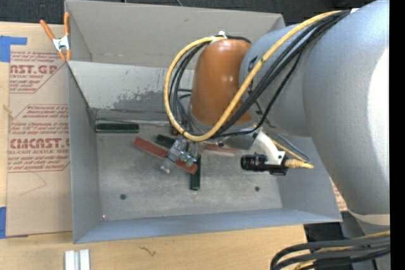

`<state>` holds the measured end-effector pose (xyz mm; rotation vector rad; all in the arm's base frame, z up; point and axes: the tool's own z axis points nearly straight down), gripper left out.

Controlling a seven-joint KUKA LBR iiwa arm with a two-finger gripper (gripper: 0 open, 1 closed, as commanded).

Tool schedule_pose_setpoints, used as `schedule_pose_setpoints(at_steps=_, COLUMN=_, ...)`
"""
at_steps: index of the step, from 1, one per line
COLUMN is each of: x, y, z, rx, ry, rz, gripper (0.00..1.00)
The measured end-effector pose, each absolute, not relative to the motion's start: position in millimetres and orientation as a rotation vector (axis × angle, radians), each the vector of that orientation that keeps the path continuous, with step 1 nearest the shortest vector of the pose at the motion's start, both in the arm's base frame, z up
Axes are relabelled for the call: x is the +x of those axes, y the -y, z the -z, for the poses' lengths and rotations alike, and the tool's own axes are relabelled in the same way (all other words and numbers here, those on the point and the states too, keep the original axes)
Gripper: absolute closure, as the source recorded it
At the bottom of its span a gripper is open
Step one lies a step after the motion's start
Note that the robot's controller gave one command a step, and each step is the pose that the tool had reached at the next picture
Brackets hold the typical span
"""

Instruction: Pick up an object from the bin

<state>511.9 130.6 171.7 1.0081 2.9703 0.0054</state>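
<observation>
1. The jaws hung beneath the arm's orange cover [218,79], low over the floor of the grey metal bin [81,155], a little left of its middle. We could not tell whether they stood apart or together.
2. Directly under them lay a flat red-brown strip [150,147], resting on the bin floor near its centre.
3. The strip's long axis ran slantwise. One end pointed toward the back left corner, and the other pointed toward the near right, showing past the jaws.
4. Just beside that end lay a dark pen-like stick [194,179], with its long axis running almost straight from the back wall toward the near wall.
5. Farther right, well apart from the strip, a short black cylinder [255,163] was fixed to the arm. A white piece [269,147] touched it, and a yellow tip pointed right.
6. At the foot of the back wall on the left, a dark green bar [117,128] lay lengthwise along the wall.
</observation>
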Motion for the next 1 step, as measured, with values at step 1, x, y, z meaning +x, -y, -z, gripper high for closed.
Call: schedule_pose_setpoints(at_steps=1, x=512.1, y=-130.9, z=-183.6, rx=1.009, ry=-2.974, rz=-0.002, gripper=1.00)
